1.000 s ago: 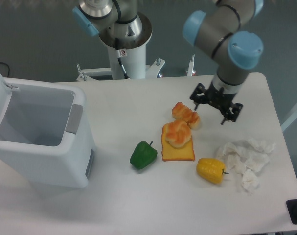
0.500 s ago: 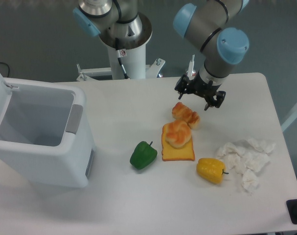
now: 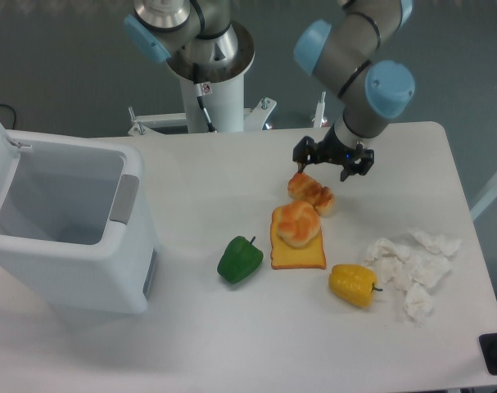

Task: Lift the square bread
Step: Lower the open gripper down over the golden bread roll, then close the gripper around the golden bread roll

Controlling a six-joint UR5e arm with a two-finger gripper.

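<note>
Two rolls complicate your grab: with spread, empty fingers your gripper (image 3: 332, 160) hangs above the far roll (image 3: 311, 191), while the square bread (image 3: 298, 248) lies nearer, a round bun (image 3: 296, 222) on top that could get seized instead.

Arm reaches in from the upper right, elbow joints with blue caps stacked above the wrist. Wrist points straight down. Gripper (image 3: 332, 160) hangs low, jaws spread wide with clear space between the two black fingers (image 3: 302, 155); nothing sits between them. One finger lies to the left of the wrist, the other to the right.
</note>
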